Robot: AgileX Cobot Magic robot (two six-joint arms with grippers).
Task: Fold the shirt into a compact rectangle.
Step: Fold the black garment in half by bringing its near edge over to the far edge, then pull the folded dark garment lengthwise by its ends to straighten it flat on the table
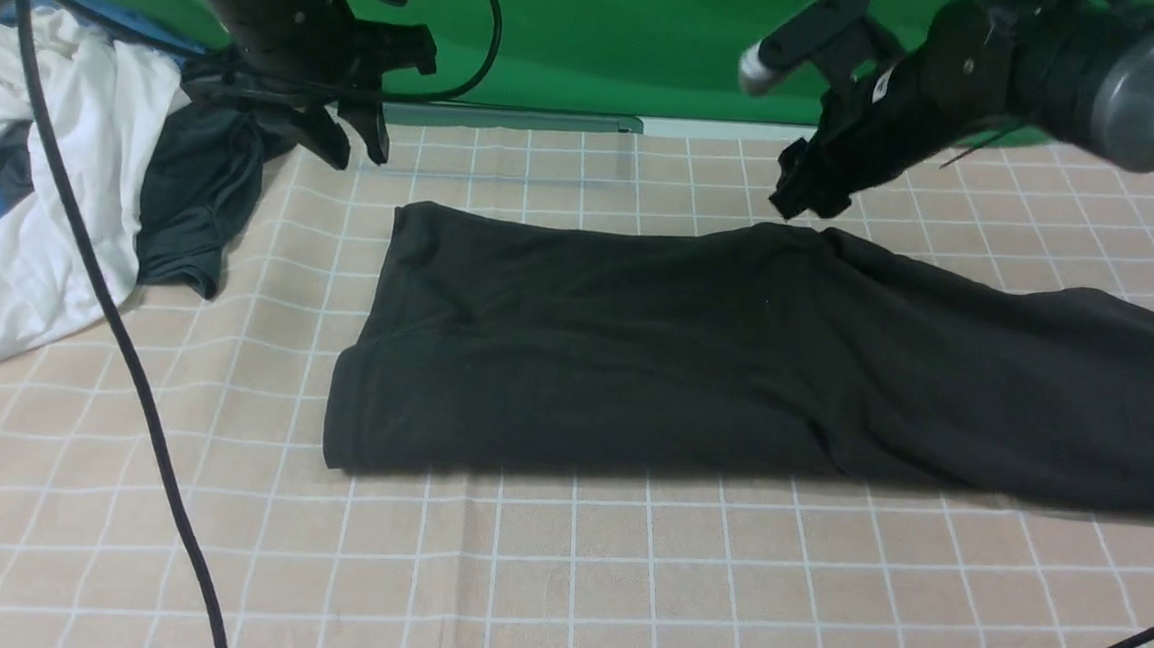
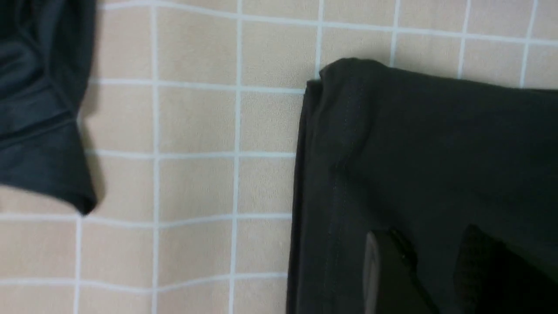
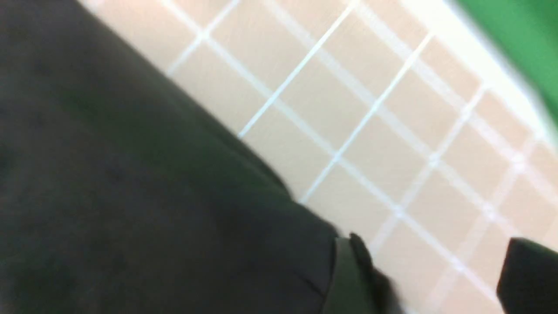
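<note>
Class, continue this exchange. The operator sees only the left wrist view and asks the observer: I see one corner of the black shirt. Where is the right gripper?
Observer: The right gripper is at the shirt's far edge, jaws open, gripping nothing.
Operator: Is the shirt a compact rectangle?
Observer: No, a long band; its right end runs out of the front view.
Operator: What lies beside the dark grey garment?
Observer: A white garment, crumpled at the table's far left.
</note>
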